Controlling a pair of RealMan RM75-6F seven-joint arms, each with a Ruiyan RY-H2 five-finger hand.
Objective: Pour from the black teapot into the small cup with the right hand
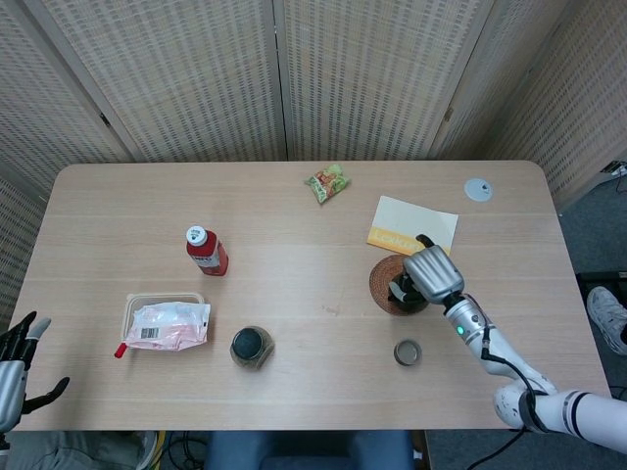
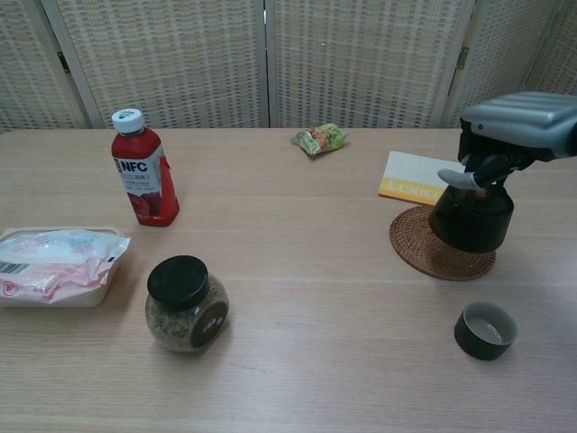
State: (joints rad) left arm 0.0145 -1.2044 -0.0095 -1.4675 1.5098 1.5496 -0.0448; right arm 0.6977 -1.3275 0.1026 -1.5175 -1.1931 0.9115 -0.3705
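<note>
The black teapot (image 2: 471, 219) stands upright over the round woven coaster (image 2: 416, 250) at the table's right; I cannot tell whether it touches the mat. My right hand (image 2: 516, 124) grips it from above, fingers curled down around its top. In the head view the right hand (image 1: 433, 274) covers most of the teapot (image 1: 401, 291). The small dark cup (image 2: 485, 330) stands on the table in front of the coaster, apart from the pot; the head view shows the cup (image 1: 408, 352) too. My left hand (image 1: 14, 364) hangs off the table's near left corner, fingers spread, holding nothing.
A yellow-and-white booklet (image 2: 416, 177) lies behind the coaster. A black-lidded glass jar (image 2: 187, 303), a tray with a pink packet (image 2: 56, 265) and a red NFC bottle (image 2: 142, 179) stand on the left. A green snack bag (image 2: 319, 138) and a white disc (image 1: 478, 189) lie at the back.
</note>
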